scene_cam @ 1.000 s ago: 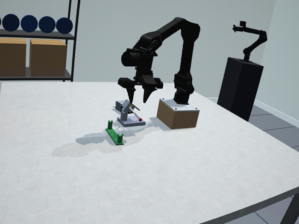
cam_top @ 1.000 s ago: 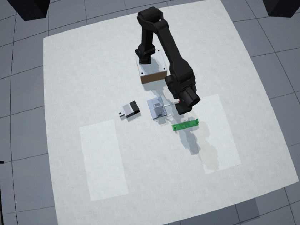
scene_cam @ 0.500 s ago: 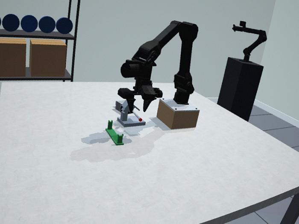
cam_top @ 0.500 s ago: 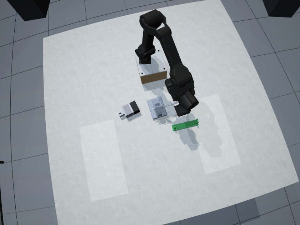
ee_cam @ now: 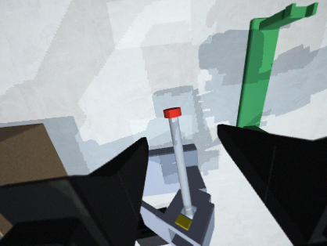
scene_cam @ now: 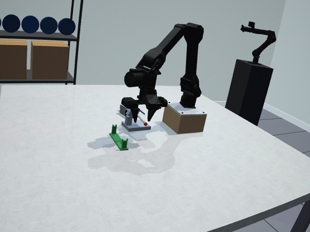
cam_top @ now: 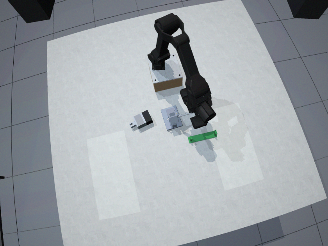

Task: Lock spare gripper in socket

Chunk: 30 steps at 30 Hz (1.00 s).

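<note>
The mount [cam_top: 164, 119] [scene_cam: 140, 126] is a blue-grey base with a tilted socket block [ee_cam: 207, 219]. The lock pin [cam_top: 185, 114] [ee_cam: 180, 157], a pale rod with a red head [scene_cam: 145, 123] [ee_cam: 172, 113], sticks out of the socket. My gripper [scene_cam: 142, 121] [ee_cam: 181, 135] is open, fingers pointing down on either side of the pin's shaft, with a gap on both sides in the wrist view. In the top view the arm hides the fingertips and the red head. The spare gripper [cam_top: 143, 119] [scene_cam: 122, 109], grey and black, lies beside the mount, its spigot end facing away from the mount.
A green rack [cam_top: 202, 136] [scene_cam: 118, 141] [ee_cam: 256, 78] with an upright at each end stands near the mount, beyond the right finger in the wrist view. The arm's wooden base box [cam_top: 168, 86] [scene_cam: 192, 123] [ee_cam: 31, 153] stands on the other side, close to the mount.
</note>
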### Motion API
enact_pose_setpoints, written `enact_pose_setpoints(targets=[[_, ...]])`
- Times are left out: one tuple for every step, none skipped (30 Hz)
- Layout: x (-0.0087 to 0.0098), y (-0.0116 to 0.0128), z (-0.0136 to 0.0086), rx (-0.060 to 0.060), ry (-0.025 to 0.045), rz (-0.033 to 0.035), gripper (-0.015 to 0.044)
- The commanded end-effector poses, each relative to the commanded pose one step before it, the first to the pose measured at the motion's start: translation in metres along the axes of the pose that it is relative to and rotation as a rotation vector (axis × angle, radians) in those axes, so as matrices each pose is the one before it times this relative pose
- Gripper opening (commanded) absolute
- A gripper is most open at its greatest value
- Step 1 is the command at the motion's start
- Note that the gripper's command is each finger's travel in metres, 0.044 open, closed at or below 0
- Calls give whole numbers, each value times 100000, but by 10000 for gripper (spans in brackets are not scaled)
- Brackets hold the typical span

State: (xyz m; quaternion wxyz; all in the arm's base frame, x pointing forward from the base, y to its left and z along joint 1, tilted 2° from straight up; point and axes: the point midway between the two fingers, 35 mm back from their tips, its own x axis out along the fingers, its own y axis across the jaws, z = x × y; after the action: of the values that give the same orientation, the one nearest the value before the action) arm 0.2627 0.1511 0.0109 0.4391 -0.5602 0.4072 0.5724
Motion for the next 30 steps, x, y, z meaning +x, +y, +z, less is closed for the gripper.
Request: enact_pose_setpoints(targets=[[828,280,23,613,-269,1153,300],[162,14,-4,0,0,2,300],[161,15,-4,0,0,3,300],[161,16,-4,0,0,3,300],[161,17,-4,0,0,3,300],[160,18,-4,0,0,3,300],[160,19,-5,0,0,3,300],[160,20,-5,0,0,3,300],[160,21,-5,0,0,3,300],[159,22,-5,0,0,3,300],[127,18,-4,0,0,3,300],[77,11,-3,0,0,2,300],[26,4,-1,0,0,1,300],[0,0,0,0,0,0,300],[0,0,0,0,0,0,300],[0,0,0,0,0,0,300],[0,0,0,0,0,0,300],[0,0,0,0,0,0,300],[0,0,0,0,0,0,274],[0,0,0,0,0,0,247],[0,0,0,0,0,0,221],[0,0,0,0,0,0,195],[0,0,0,0,0,0,169],[0,0,0,0,0,0,142],[0,0,0,0,0,0,116],[0,0,0,0,0,0,90],[0,0,0,0,0,0,64],[0,0,0,0,0,0,37],[0,0,0,0,0,0,11],[0,0,0,0,0,0,5]])
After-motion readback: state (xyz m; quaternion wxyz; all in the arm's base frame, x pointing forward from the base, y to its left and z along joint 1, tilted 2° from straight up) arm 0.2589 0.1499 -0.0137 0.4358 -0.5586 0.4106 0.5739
